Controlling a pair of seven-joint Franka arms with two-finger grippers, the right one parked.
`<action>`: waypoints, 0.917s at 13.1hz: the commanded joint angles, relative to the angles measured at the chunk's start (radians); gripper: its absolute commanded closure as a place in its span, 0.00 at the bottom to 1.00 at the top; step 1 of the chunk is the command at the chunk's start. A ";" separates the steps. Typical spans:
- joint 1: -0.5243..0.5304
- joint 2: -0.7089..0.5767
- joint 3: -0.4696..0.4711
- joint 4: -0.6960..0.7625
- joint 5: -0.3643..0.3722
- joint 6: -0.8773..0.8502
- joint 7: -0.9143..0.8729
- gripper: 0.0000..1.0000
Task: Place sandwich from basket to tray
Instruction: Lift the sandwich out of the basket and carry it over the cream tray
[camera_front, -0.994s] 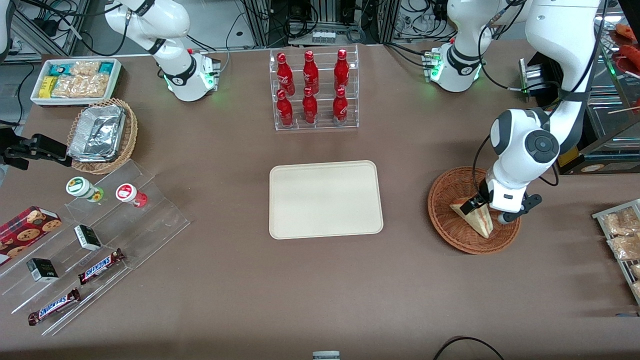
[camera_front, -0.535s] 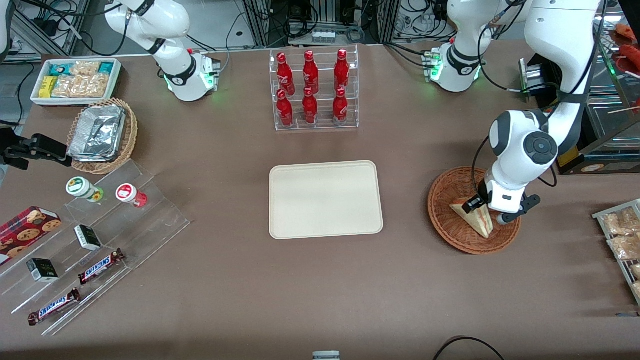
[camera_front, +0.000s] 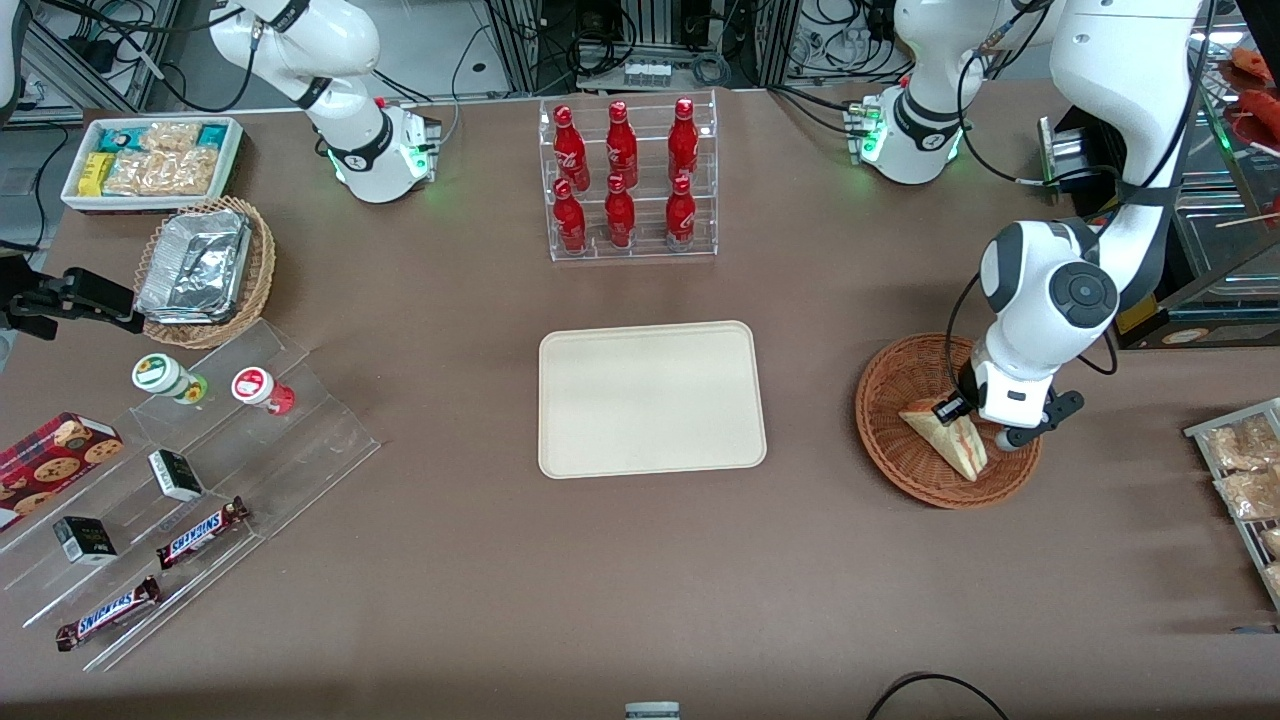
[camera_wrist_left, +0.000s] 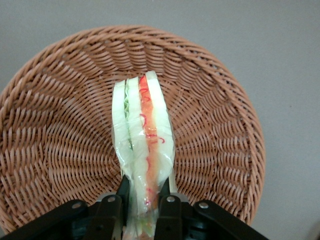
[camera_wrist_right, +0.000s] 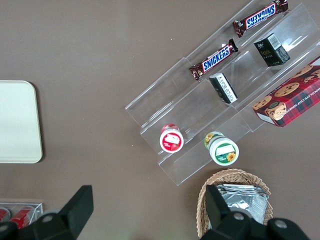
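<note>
Sandwich (camera_front: 948, 436) not yet lifted; my gripper (camera_wrist_left: 141, 205) clamped on its wrapped end, inside wicker basket (camera_front: 890, 455); beige tray (camera_front: 650, 398) bare, well apart.

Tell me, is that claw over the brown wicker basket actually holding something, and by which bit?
Yes. The claw is shut on the sandwich, pinching one end of the wedge by its two bread faces, above the basket.
</note>
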 joint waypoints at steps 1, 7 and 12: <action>-0.025 -0.048 0.005 0.055 0.053 -0.104 -0.016 1.00; -0.186 -0.037 0.002 0.370 0.052 -0.538 0.021 1.00; -0.376 0.064 0.002 0.584 0.034 -0.615 0.004 1.00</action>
